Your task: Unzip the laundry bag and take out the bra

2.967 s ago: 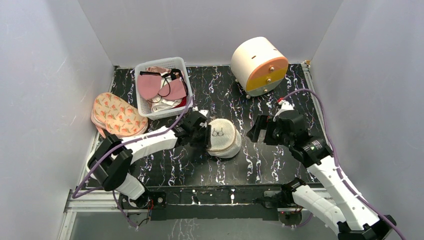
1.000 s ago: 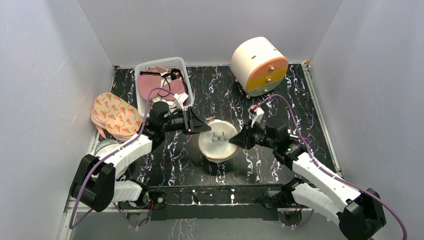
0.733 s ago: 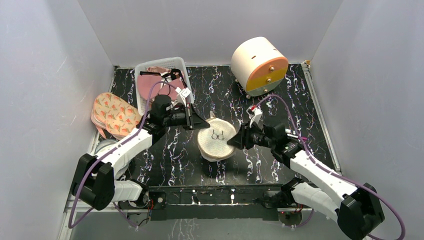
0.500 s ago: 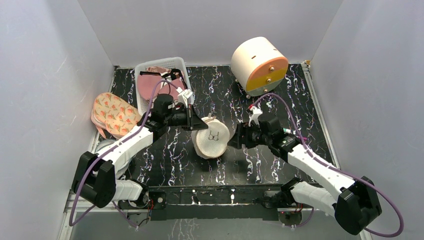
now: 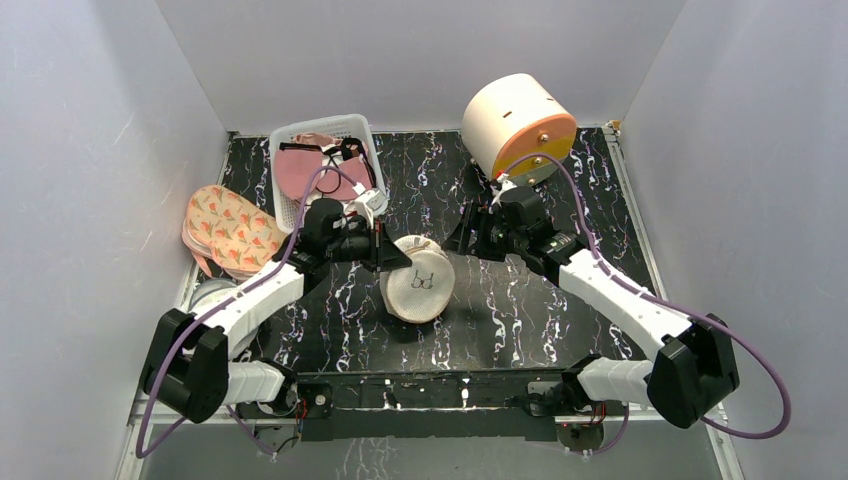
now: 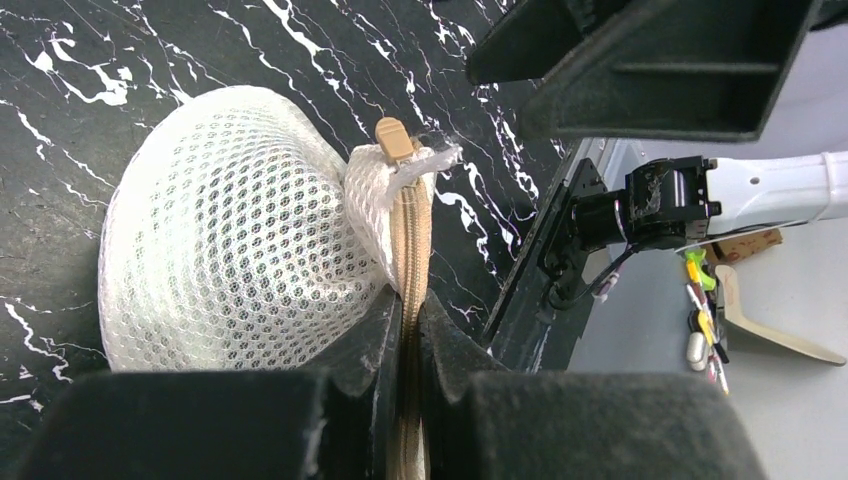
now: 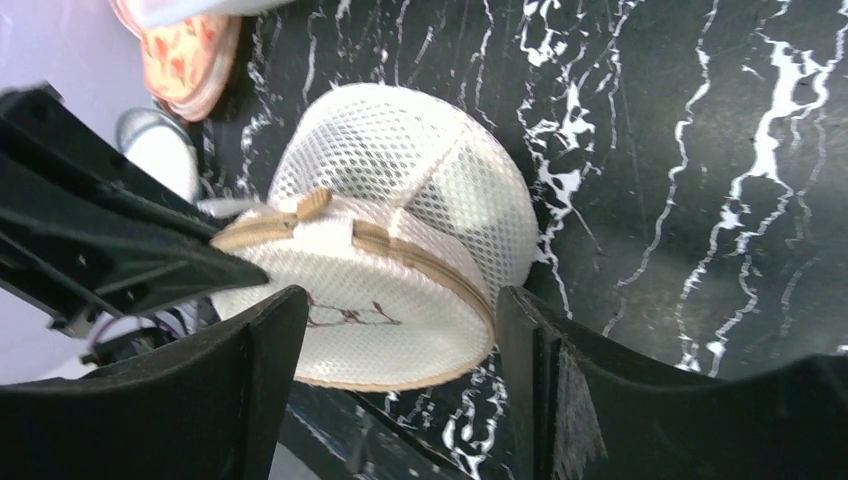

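The round white mesh laundry bag (image 5: 415,285) with a tan zipper band is held up tilted above the black marbled table. It also shows in the left wrist view (image 6: 230,235) and the right wrist view (image 7: 400,230). My left gripper (image 5: 392,255) is shut on the bag's tan zipper seam (image 6: 410,250); the tan zipper pull (image 6: 393,140) sticks up beyond the fingers. My right gripper (image 5: 468,235) is open and empty, to the right of the bag and apart from it. The bra is hidden inside the bag.
A white basket (image 5: 358,130) with pink bras stands at the back left. A floral padded case (image 5: 232,228) lies at the left edge. A cream and orange drum (image 5: 520,125) stands at the back right, just behind my right arm.
My left gripper has risen and shut on the bag. My right gripper has moved left and a little toward the back.
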Robot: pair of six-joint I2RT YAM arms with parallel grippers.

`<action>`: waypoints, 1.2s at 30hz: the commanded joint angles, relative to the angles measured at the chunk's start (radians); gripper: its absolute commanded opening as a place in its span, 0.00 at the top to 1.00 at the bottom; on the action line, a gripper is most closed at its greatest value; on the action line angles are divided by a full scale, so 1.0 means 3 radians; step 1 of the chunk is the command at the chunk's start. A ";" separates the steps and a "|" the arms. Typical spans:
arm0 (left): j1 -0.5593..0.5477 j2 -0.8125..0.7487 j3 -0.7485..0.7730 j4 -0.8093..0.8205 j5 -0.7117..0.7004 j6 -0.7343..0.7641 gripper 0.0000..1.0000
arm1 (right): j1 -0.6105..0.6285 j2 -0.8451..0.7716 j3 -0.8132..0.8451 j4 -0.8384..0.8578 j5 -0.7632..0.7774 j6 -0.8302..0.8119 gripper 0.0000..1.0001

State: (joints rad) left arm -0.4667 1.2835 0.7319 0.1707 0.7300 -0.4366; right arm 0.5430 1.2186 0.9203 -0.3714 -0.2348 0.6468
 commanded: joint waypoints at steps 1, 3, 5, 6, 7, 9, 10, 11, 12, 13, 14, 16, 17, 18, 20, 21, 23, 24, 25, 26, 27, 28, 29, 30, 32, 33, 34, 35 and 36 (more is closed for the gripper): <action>-0.0004 -0.0222 -0.0082 0.0235 0.0102 0.0217 1.00 | 0.0003 0.0014 0.0017 0.0508 -0.0089 0.0437 0.34; -0.0005 -0.0236 -0.0097 0.0239 0.0108 0.0214 1.00 | 0.0005 0.0035 -0.0006 0.0554 -0.0131 0.0476 0.35; -0.0004 -0.0241 -0.0105 0.0270 0.0127 0.0195 1.00 | 0.0001 0.0044 -0.0090 0.0725 -0.0345 0.0354 0.32; -0.0004 -0.0238 -0.0114 0.0291 0.0149 0.0182 1.00 | 0.0005 0.0048 -0.0123 0.0779 -0.0462 0.0224 0.29; -0.0004 -0.0237 -0.0120 0.0321 0.0176 0.0167 1.00 | 0.0005 0.0043 -0.0165 0.0798 -0.0499 0.0066 0.27; -0.0004 -0.0229 -0.0143 0.0398 0.0232 0.0116 1.00 | -0.0007 0.0032 -0.0271 0.0851 -0.0501 -0.0194 0.25; -0.0004 -0.0222 -0.0151 0.0423 0.0263 0.0097 1.00 | -0.0018 0.0037 -0.0308 0.0875 -0.0549 -0.0317 0.25; -0.0004 -0.0213 -0.0152 0.0433 0.0282 0.0091 1.00 | -0.0020 0.0043 -0.0350 0.0923 -0.0612 -0.0425 0.25; -0.0003 -0.0205 -0.0152 0.0437 0.0309 0.0086 1.00 | -0.0023 0.0048 -0.0407 0.0995 -0.0667 -0.0522 0.26; -0.0004 -0.0196 -0.0147 0.0442 0.0328 0.0085 1.00 | -0.0025 0.0056 -0.0455 0.1052 -0.0709 -0.0599 0.28; -0.0004 -0.0191 -0.0149 0.0446 0.0335 0.0082 1.00 | -0.0026 0.0066 -0.0503 0.1115 -0.0757 -0.0693 0.32; -0.0004 -0.0182 -0.0161 0.0466 0.0348 0.0068 1.00 | -0.0034 0.0086 -0.0612 0.1299 -0.0910 -0.0798 0.39; -0.0004 -0.0176 -0.0166 0.0472 0.0356 0.0062 1.00 | -0.0036 0.0108 -0.0657 0.1390 -0.0979 -0.0813 0.43; -0.0004 -0.0176 -0.0171 0.0478 0.0354 0.0060 1.00 | -0.0036 0.0122 -0.0683 0.1458 -0.1055 -0.0820 0.46; -0.0001 -0.0172 -0.0177 0.0474 0.0342 0.0057 1.00 | -0.0036 0.0153 -0.0705 0.1551 -0.1093 -0.0847 0.48; -0.0006 -0.0166 -0.0178 0.0470 0.0332 0.0055 1.00 | -0.0038 0.0167 -0.0697 0.1556 -0.1071 -0.0865 0.53; -0.0004 -0.0140 -0.0179 0.0459 0.0322 0.0045 1.00 | -0.0041 0.0179 -0.0655 0.1528 -0.0997 -0.0912 0.66; -0.0004 -0.0128 -0.0169 0.0441 0.0314 0.0040 1.00 | -0.0043 0.0182 -0.0627 0.1487 -0.0951 -0.0945 0.70; -0.0004 -0.0115 -0.0158 0.0376 0.0280 0.0039 1.00 | -0.0042 0.0188 -0.0598 0.1447 -0.0921 -0.0986 0.74; -0.0004 -0.0099 -0.0133 0.0326 0.0224 0.0042 1.00 | -0.0044 0.0199 -0.0571 0.1412 -0.0909 -0.1031 0.78; -0.0004 -0.0088 -0.0093 0.0164 0.0146 0.0055 1.00 | -0.0041 0.0210 -0.0531 0.1372 -0.0914 -0.1082 0.84; -0.0005 -0.0081 -0.0036 -0.0024 0.0027 0.0088 0.95 | -0.0041 0.0229 -0.0503 0.1319 -0.0921 -0.1124 0.89; -0.0008 -0.0091 0.0023 -0.0197 -0.0086 0.0122 0.85 | -0.0041 0.0247 -0.0486 0.1306 -0.0964 -0.1155 0.95; -0.0012 -0.0114 0.0083 -0.0391 -0.0227 0.0159 0.73 | -0.0041 0.0273 -0.0466 0.1294 -0.1012 -0.1185 0.99; -0.0022 -0.0203 0.0190 -0.0724 -0.0487 0.0228 0.49 | -0.0041 0.0317 -0.0429 0.1253 -0.1070 -0.1235 1.00; -0.0031 -0.0252 0.0257 -0.0893 -0.0608 0.0263 0.37 | -0.0043 0.0340 -0.0421 0.1245 -0.1082 -0.1257 1.00; -0.0038 -0.0298 0.0331 -0.1058 -0.0730 0.0290 0.27 | -0.0041 0.0356 -0.0415 0.1243 -0.1088 -0.1273 1.00; -0.0057 -0.0328 0.0480 -0.1261 -0.0904 0.0308 0.21 | -0.0041 0.0364 -0.0414 0.1247 -0.1086 -0.1289 1.00; -0.0085 -0.0336 0.0609 -0.1463 -0.1163 0.0307 0.18 | -0.0045 0.0366 -0.0421 0.1255 -0.1067 -0.1295 1.00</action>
State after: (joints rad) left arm -0.4732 1.2545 0.7769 -0.0135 0.5915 -0.3790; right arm 0.5350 1.3247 0.7475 -0.0257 -0.5503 0.3065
